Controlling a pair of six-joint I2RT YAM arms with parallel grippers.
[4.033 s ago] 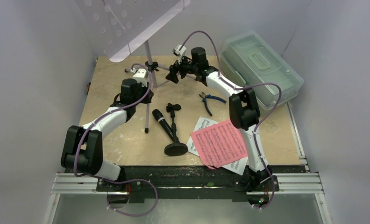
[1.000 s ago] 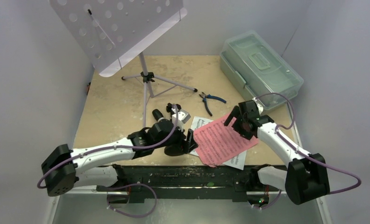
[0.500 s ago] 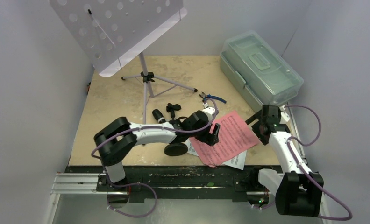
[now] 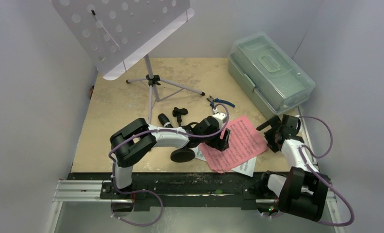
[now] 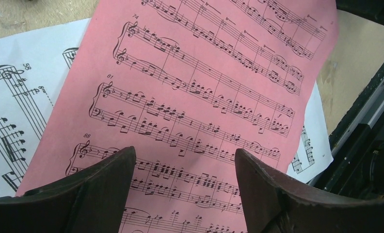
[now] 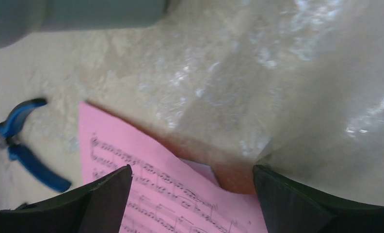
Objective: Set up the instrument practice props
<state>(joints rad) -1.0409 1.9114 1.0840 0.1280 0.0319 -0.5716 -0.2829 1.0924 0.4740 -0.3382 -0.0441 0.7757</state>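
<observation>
My left gripper [image 5: 184,158] gapes empty over the pink sheet [image 5: 204,87], the right gripper [image 6: 192,171] is wide open too, and my left arm [image 4: 167,138] hides most of the microphone [image 4: 163,118].

Far left stands the music stand [image 4: 152,80], far right the box [image 4: 270,70], the pliers [image 4: 219,102] between them. Nearer, the mic stand [image 4: 182,155] lies just left of the stacked music sheets [image 4: 241,145], with the microphone [image 4: 163,119] at its left.
</observation>
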